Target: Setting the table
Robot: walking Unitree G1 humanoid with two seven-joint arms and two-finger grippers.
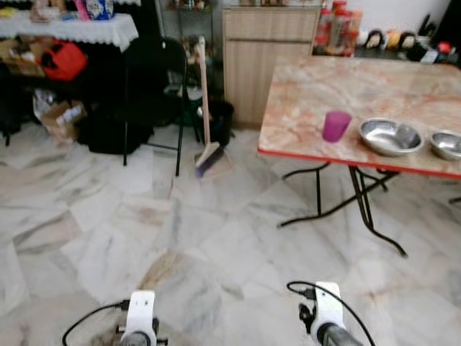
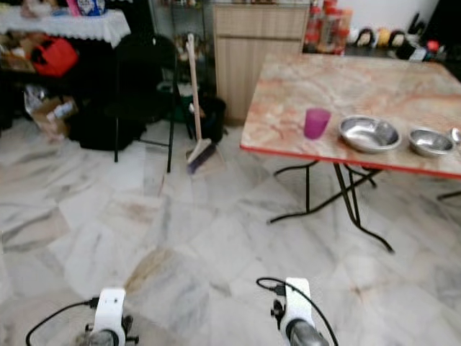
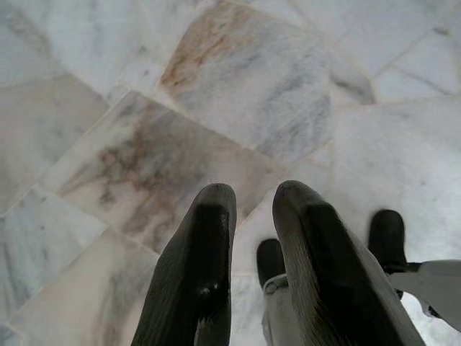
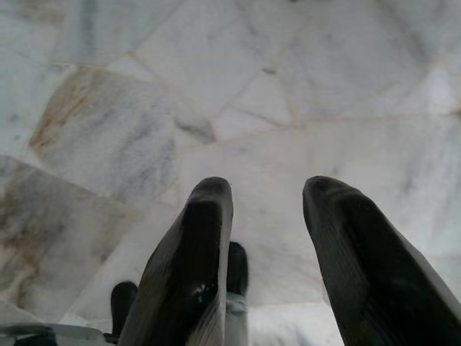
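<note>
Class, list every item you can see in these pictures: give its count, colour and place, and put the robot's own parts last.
Table: one, marbled pink top with red edge, black folding legs, ahead on the right.
Cup: one, purple, upright near the table's front edge.
Bowls: two, silver metal, right of the cup, side by side; second bowl.
Broom: one, wooden handle, leaning by the cabinet.
Cabinet: one, light wood, behind the table.
Chair: one, black, left of the broom.
Side table: one, white lace cloth, far left.
Bag: one, red, under the side table.
Floor: white-grey marble tiles.
Left gripper: black fingers slightly apart, hanging over the floor.
Right gripper: black fingers apart, over the floor.
</note>
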